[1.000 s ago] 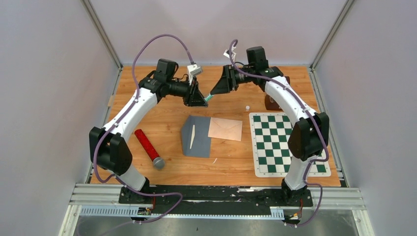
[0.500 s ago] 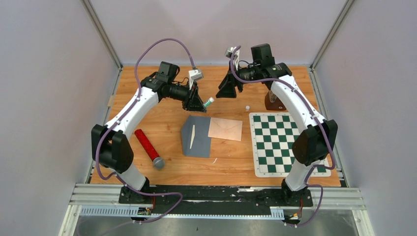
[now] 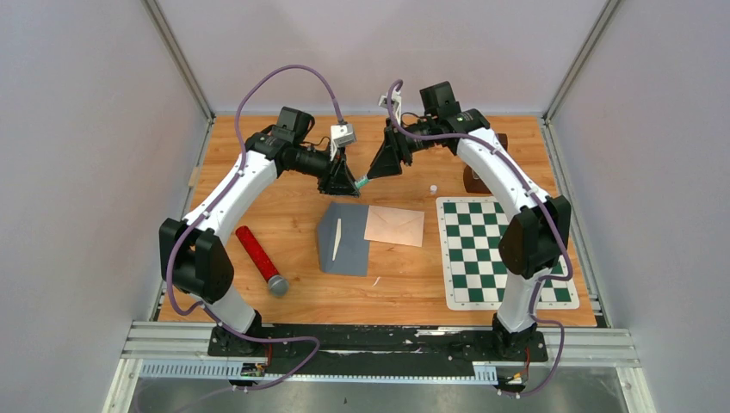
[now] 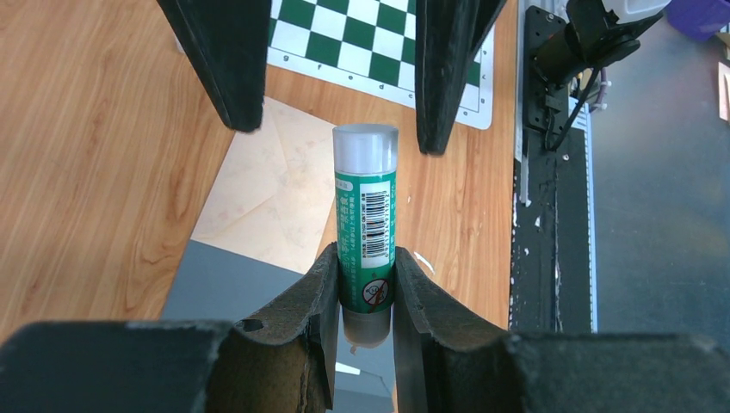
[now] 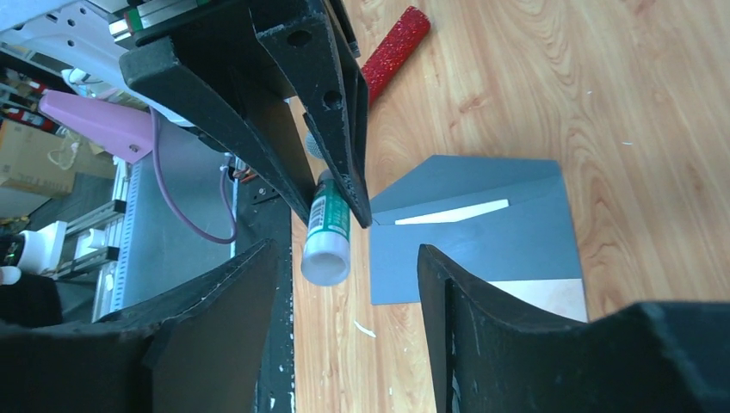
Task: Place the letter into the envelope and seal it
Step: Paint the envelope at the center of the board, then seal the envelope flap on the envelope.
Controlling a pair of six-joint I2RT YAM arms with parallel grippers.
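Quick update: swung the right tool (image 3: pixel 380 166) back in after pulling away half a second ago, so now straddling the capped end of the glue stick (image 4: pixel 366 202) again. Jaws wide, not touching it on either side. Basically the same spot as a second ago. Left tool (image 4: pixel 366 262) unchanged, clamped low on the green body of the stick, up in the air over the far part of the counter (image 3: pixel 413 288). Looks like lining up to pull the cap, so no glue applied yet and sealing still some way off.

Down below: grey envelope (image 3: pixel 344 243) flat mid-counter, flap open with a pale strip along it, tan letter (image 3: pixel 394 226) lying against its right edge. Can't tell whether tucked in or just resting on top.

Room-wise: plenty of free air around the two tools, only bare wood and the envelope's far edge underneath. Chessboard mat (image 3: pixel 504 249) just right of the letter, red glitter tube (image 3: pixel 256 251) off to the left, small white bit (image 3: pixel 433 187) near the mat's far corner. Back wall close behind both wrists, so better to work the cap sideways or toward the near edge.
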